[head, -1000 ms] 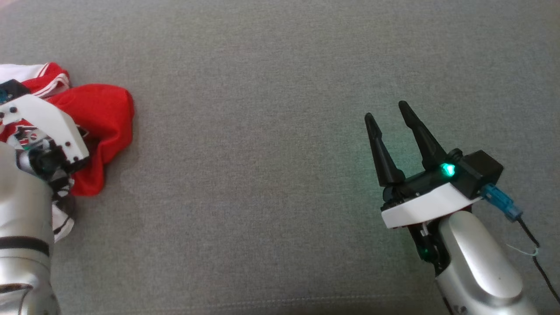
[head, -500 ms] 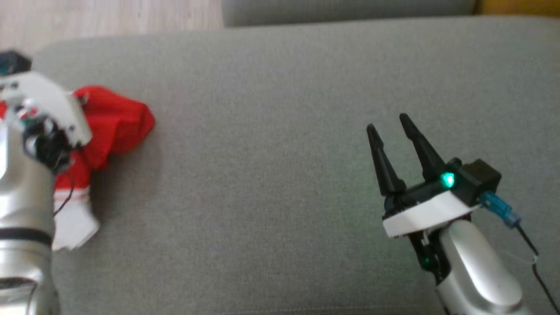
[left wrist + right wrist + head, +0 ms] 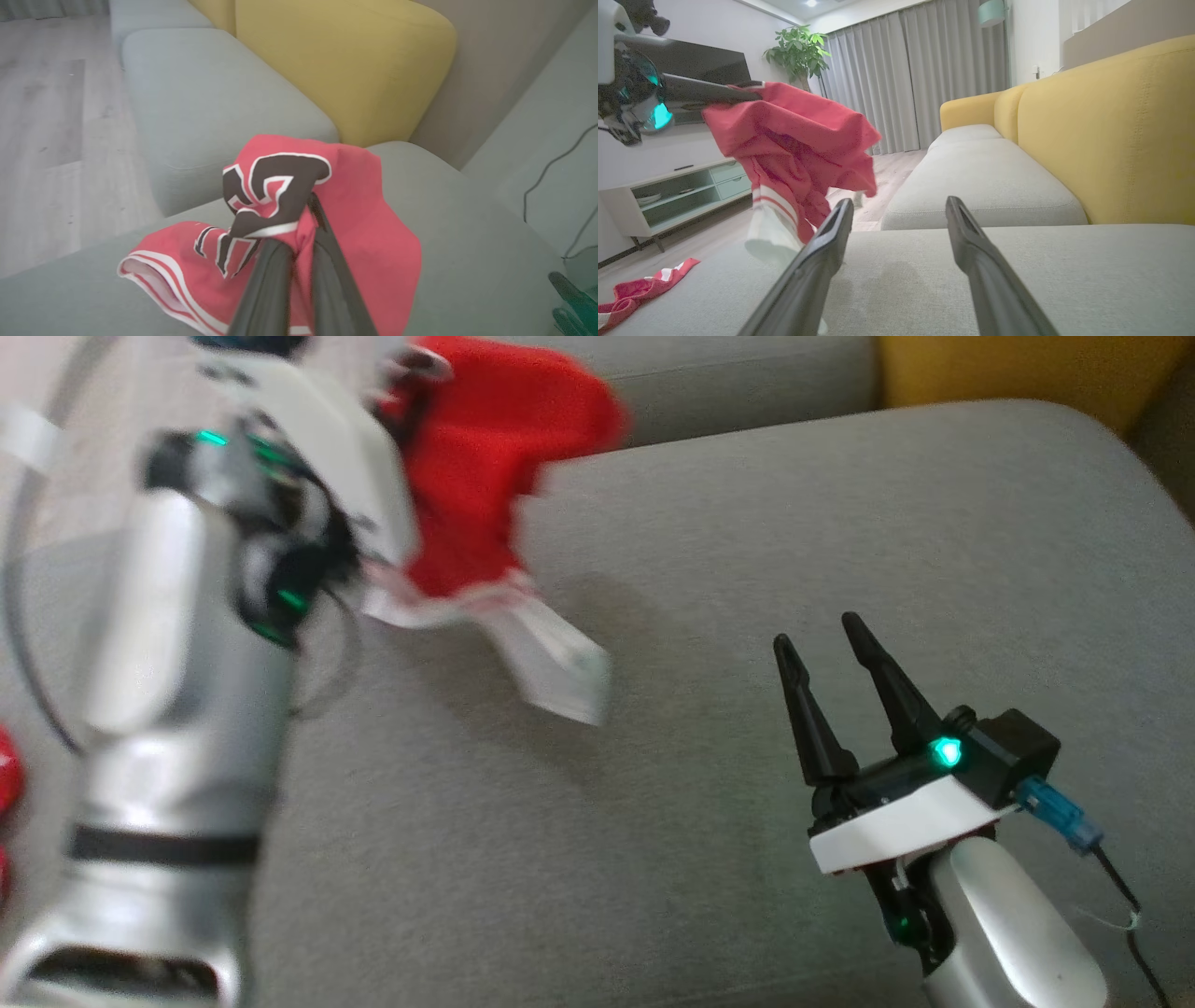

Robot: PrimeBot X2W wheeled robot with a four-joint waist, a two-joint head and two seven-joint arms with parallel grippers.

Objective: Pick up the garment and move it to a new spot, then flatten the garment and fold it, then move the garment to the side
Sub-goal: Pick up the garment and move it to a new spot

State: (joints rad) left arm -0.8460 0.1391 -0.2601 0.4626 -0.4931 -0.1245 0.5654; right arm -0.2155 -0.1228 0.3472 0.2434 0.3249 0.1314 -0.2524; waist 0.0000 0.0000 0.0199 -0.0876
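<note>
The left gripper [image 3: 301, 219] has its two dark fingers pinched close together on a bunched fold of the red basketball jersey with white trim and black numerals [image 3: 373, 224]. The jersey hangs in the air from that one pinch, above the far left part of the grey fabric sofa cushion [image 3: 747, 523]. Its white-banded hem [image 3: 770, 233] dangles lowest, and I cannot tell whether it brushes the cushion.

The hold looks like the weak point. It takes in only a small wad of slippery cloth, so a quick swing could pull the fold out from between the fingers. The jersey is blurred in the head view. A drop near the cushion's edge could send it to the wooden floor [image 3: 46, 116]; another red and white cloth [image 3: 640, 284] already lies on the cushion.

The right gripper [image 3: 814, 630] hovers low over the cushion with its fingers spread wide and nothing between them. The hem hangs just beyond its left finger in the right wrist view, so it could snag there during the carry. Setting the jersey down bunched would likely make flattening harder.
</note>
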